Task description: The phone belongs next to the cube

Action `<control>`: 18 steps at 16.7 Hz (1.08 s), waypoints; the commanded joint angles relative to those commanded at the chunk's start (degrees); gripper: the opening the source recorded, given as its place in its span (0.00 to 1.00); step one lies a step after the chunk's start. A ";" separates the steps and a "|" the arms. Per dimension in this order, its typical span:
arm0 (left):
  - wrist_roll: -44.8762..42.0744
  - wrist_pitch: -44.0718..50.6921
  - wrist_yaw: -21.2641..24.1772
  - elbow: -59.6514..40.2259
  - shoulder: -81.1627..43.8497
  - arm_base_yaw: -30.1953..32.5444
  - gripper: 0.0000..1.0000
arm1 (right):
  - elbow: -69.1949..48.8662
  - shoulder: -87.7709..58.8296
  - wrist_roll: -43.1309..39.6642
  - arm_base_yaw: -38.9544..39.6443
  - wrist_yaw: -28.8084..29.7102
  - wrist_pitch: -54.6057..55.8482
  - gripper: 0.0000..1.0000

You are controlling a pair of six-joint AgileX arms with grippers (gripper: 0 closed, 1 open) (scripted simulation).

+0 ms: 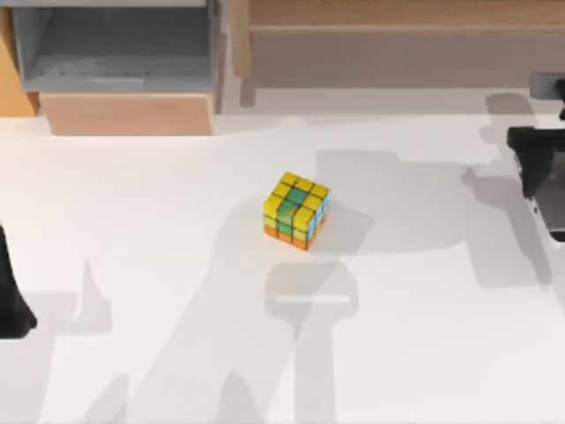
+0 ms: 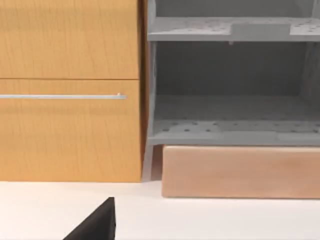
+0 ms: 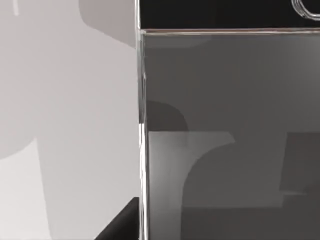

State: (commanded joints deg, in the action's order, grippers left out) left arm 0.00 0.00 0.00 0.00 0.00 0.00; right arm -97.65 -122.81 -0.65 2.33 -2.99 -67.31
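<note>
The right gripper (image 1: 536, 168) hangs over the table's right edge, its fingers closed on the phone. Just beneath its wrist camera is the phone (image 3: 225, 125), dark screen up, held above the white table (image 1: 132, 265). The cube (image 1: 296, 210) sits mid-table, well apart. The left arm is parked at the left edge.

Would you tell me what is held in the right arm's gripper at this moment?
The phone is held level above the white table, close beneath the right arm's camera, its silver rim and home button visible. In the top view, the right arm covers it at the table's right edge.
</note>
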 joint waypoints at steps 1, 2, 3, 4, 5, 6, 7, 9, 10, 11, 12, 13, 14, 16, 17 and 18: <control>0.00 0.00 0.00 0.00 0.00 0.00 1.00 | -0.94 -0.89 2.33 1.91 -0.02 -0.90 0.00; 0.00 0.00 0.00 0.00 0.00 0.00 1.00 | -1.91 -1.74 4.61 3.78 0.01 -1.74 0.00; 0.00 0.00 0.00 0.00 0.00 0.00 1.00 | -2.93 -2.53 6.82 5.61 0.09 -2.49 0.00; 0.00 0.00 0.00 0.00 0.00 0.00 1.00 | -3.97 -3.25 8.97 7.38 0.22 -3.15 0.00; 0.00 0.00 0.00 0.00 0.00 0.00 1.00 | -5.03 -3.91 11.05 9.10 0.39 -3.74 0.00; 0.00 0.00 0.00 0.00 0.00 0.00 1.00 | -6.12 -4.49 13.03 10.74 0.60 -4.25 0.00; 0.00 0.00 0.00 0.00 0.00 0.00 1.00 | -7.23 -4.96 14.89 12.28 0.87 -4.64 0.00; 0.00 0.00 0.00 0.00 0.00 0.00 1.00 | -9.40 -5.66 18.21 15.06 1.49 -5.18 0.00; 0.00 0.00 0.00 0.00 0.00 0.00 1.00 | -10.45 -5.90 19.68 16.28 1.83 -5.34 0.00; 0.00 0.00 0.00 0.00 0.00 0.00 1.00 | -11.43 -6.07 20.97 17.37 2.17 -5.43 0.00; 0.00 0.00 0.00 0.00 0.00 0.00 1.00 | -12.32 -6.17 22.06 18.28 2.49 -5.47 0.00; 0.00 0.00 0.00 0.00 0.00 0.00 1.00 | -13.09 -6.22 22.97 19.05 2.78 -5.47 0.00; 0.00 0.00 0.00 0.00 0.00 0.00 1.00 | -13.74 -6.24 23.69 19.66 3.03 -5.46 0.00; 0.00 0.00 0.00 0.00 0.00 0.00 1.00 | -14.49 -6.23 24.48 20.33 3.33 -5.41 0.00; 0.00 0.00 0.00 0.00 0.00 0.00 1.00 | -14.55 -6.23 24.55 20.38 3.36 -5.40 0.00; 0.00 0.00 0.00 0.00 0.00 0.00 1.00 | -14.55 -6.23 24.55 20.38 3.36 -5.40 0.00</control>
State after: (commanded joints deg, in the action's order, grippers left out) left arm 0.00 0.00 0.00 0.00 0.00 0.00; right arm -112.20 -129.04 23.90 22.71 0.36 -72.71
